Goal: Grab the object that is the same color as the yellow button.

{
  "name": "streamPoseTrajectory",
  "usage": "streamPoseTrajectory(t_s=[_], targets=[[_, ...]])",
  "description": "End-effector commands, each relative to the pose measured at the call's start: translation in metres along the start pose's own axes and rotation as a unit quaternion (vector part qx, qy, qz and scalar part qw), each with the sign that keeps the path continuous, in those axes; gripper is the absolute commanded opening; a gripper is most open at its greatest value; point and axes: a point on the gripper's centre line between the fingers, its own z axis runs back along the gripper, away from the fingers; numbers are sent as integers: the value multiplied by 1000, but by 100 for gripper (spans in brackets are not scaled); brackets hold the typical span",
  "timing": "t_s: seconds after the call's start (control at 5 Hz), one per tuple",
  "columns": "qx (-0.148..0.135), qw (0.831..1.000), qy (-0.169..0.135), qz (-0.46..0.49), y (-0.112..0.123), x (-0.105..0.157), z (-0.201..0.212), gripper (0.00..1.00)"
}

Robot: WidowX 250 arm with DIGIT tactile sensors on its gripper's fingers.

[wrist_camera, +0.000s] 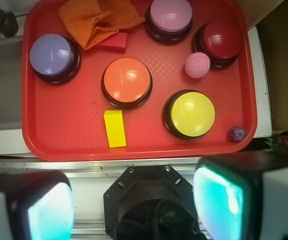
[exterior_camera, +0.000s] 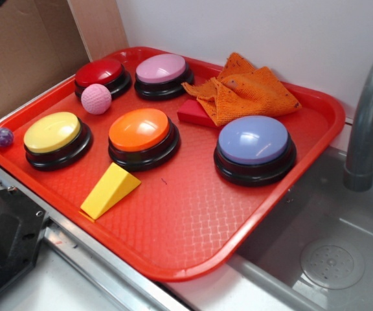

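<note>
— Nothing of the grab is done yet, as far as I can judge. The yellow wedge block [exterior_camera: 109,190] lies free on the red tray [exterior_camera: 193,227], near its front edge, with nothing touching it.

— Where exactly relative to the buttons?

— Just in front of the orange button [exterior_camera: 143,137], and off to one side of the yellow button [exterior_camera: 56,139], whose domed top matches it in colour. From the wrist view the block [wrist_camera: 115,128] shows as a yellow rectangle below the orange button and left of the yellow one, close to the tray rim nearest the camera.

— And the gripper?

— The gripper [wrist_camera: 134,205] hangs high above the counter edge, short of the tray. Its two fingers [wrist_camera: 219,192] sit wide apart at the bottom of the wrist view, so it is spread open and holds nothing. The exterior view doesn't show the arm at all.

— So what's left?

— Practically everything: travel forward over the tray, line up with the block, descend, close, lift. The orange button stands close behind the block, so I'd guess the descent needs some care there. The pink ball [exterior_camera: 96,98], the orange cloth [exterior_camera: 248,87] and the small purple ball [exterior_camera: 3,137] are well apart from it.
</note>
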Motion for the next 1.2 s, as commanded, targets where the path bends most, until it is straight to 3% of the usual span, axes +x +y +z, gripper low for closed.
streamPoseTrajectory(t_s=[0.0,0.2,0.6,1.0], targets=[[0,1000,0,0,0,0,0,100],[3,1000,18,-12,-8,10,-30,100],[-20,1000,-13,-8,-24,19,-94,100],[-17,999,3,36,-28,17,-164,100]])
